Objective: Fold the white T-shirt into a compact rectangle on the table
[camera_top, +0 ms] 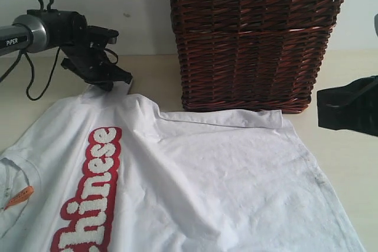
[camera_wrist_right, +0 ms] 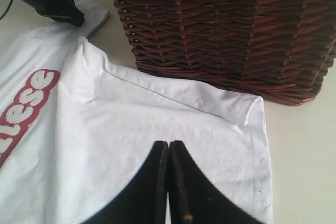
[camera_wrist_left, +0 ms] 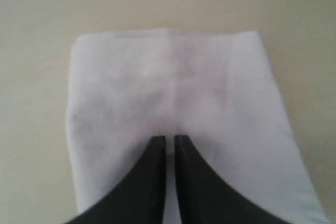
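Observation:
The white T-shirt [camera_top: 195, 181] lies spread on the table [camera_top: 348, 163], its red-outlined lettering [camera_top: 94, 187] at the left and an orange tag [camera_top: 20, 195] at the collar. My left gripper [camera_top: 111, 84] is at the far sleeve [camera_wrist_left: 173, 87], which lies flat. Its jaws stand a narrow slit apart, with white cloth showing through the gap and nothing visibly pinched. My right gripper [camera_wrist_right: 169, 142] hovers shut high at the right, holding nothing.
A dark wicker basket [camera_top: 254, 39] stands on the table right behind the shirt, its base touching the shirt's back edge. The right arm's black body [camera_top: 348, 107] hangs at the right edge. A white wall rises behind.

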Robot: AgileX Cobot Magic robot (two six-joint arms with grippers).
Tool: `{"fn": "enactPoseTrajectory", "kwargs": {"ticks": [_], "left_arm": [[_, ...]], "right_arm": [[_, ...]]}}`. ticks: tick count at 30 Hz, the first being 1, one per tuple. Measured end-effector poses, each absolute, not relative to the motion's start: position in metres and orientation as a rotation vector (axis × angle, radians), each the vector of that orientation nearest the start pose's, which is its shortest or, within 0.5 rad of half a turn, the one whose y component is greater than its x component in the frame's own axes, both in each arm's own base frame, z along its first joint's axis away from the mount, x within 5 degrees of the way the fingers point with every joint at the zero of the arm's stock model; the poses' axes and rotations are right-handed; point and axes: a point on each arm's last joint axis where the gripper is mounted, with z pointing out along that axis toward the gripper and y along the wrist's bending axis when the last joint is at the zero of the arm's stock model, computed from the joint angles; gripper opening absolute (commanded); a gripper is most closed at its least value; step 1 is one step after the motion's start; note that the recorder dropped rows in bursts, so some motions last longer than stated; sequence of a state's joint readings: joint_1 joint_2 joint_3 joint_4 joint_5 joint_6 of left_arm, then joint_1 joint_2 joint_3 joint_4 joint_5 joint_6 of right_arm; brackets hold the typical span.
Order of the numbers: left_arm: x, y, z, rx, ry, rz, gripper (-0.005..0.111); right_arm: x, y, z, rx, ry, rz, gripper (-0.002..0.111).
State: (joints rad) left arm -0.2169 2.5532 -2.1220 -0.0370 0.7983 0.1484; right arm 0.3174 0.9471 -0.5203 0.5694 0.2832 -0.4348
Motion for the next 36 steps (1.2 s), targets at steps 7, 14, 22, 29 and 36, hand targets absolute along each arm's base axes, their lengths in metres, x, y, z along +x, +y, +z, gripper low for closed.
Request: {"fn": "enactPoseTrajectory", "kwargs": {"ticks": [7, 14, 22, 29, 36], "left_arm": [[0.528, -0.106, 0.132, 0.354, 2.687, 0.072, 0.038], [0.506, -0.100, 0.187, 0.310, 2.801, 0.069, 0.020], [0.446, -0.092, 0.196, 0.324, 3.000, 0.014, 0.000], [0.364, -0.076, 0.169, 0.333, 3.046, 0.010, 0.000], [0.335, -0.069, 0.110, 0.318, 3.117, 0.010, 0.000]], "right_arm": [[0.173, 0.071, 0.262, -0.310, 2.156, 0.410, 0.000], [0.173, 0.071, 0.262, -0.309, 2.154, 0.409, 0.000], [0.173, 0.071, 0.262, -0.309, 2.154, 0.409, 0.000], [0.173, 0.071, 0.262, -0.308, 2.154, 0.411, 0.000], [0.173, 0.071, 0.262, -0.299, 2.157, 0.421, 0.000]]}}
